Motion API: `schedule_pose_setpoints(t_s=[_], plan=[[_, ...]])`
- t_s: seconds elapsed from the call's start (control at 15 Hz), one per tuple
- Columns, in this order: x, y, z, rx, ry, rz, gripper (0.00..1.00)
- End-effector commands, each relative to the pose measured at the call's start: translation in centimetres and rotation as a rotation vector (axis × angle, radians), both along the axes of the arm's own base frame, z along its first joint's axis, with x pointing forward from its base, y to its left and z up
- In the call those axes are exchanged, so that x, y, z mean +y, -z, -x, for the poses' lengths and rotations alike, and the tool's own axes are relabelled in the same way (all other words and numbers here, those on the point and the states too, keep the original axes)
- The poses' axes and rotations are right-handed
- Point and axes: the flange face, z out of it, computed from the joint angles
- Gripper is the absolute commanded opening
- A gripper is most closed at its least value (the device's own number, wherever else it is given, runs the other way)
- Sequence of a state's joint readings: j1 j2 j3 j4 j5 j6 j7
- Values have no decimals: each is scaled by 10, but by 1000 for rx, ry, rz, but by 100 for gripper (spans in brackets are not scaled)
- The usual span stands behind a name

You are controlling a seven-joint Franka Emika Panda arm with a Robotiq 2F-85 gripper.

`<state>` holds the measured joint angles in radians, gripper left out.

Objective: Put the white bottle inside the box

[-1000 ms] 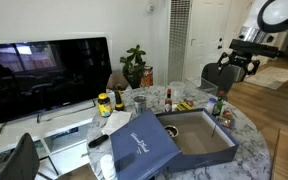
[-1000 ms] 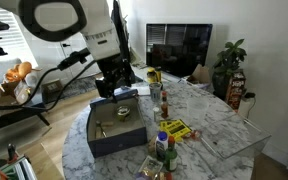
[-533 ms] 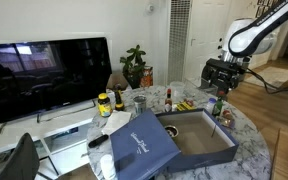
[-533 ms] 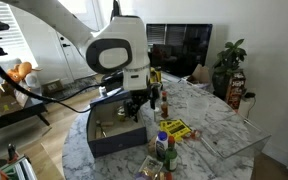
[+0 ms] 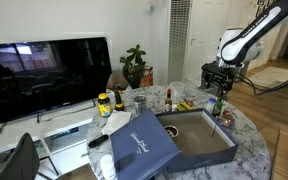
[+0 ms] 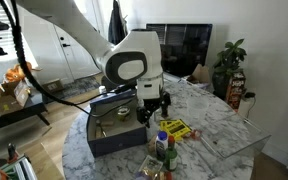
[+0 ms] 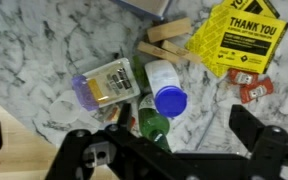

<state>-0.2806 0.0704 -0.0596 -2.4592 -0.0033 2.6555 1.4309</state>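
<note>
Marble-patterned round bench (image 6: pixel 212 118) carries the clutter. Over its edge hangs the black two-fingered claw (image 7: pixel 169 150), its fingers spread wide and pinching nothing. In both exterior views the claw (image 5: pixel 221 86) (image 6: pixel 152 110) hovers above a knot of bottles.

Directly beneath it in the wrist view is the small white cylindrical bottle with a blue cap (image 7: pixel 162 76), on the bench and outside the box. Just beside it are a green bottle (image 7: pixel 154 125) and a clear flat packet with a purple edge (image 7: pixel 104 82). Three pale wooden blocks (image 7: pixel 169 32) and a yellow "THANK YOU" card (image 7: pixel 244 35) lie near.

The large shallow navy-blue cardboard box (image 5: pixel 206 152) (image 6: pixel 112 140) sits open on the bench. The flat navy lid with pale script (image 5: pixel 139 145) lies beside it.
</note>
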Motion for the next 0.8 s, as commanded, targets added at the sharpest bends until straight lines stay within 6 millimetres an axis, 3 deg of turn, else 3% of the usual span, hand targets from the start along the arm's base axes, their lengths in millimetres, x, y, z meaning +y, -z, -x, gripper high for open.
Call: schedule_pose_setpoints(t_s=[0.0, 0.27, 0.73], plan=[[-11, 27, -17, -96, -2, 44, 100], [-22, 54, -21, -35, 43, 22, 100], [-32, 70, -25, 95, 96, -49, 100]])
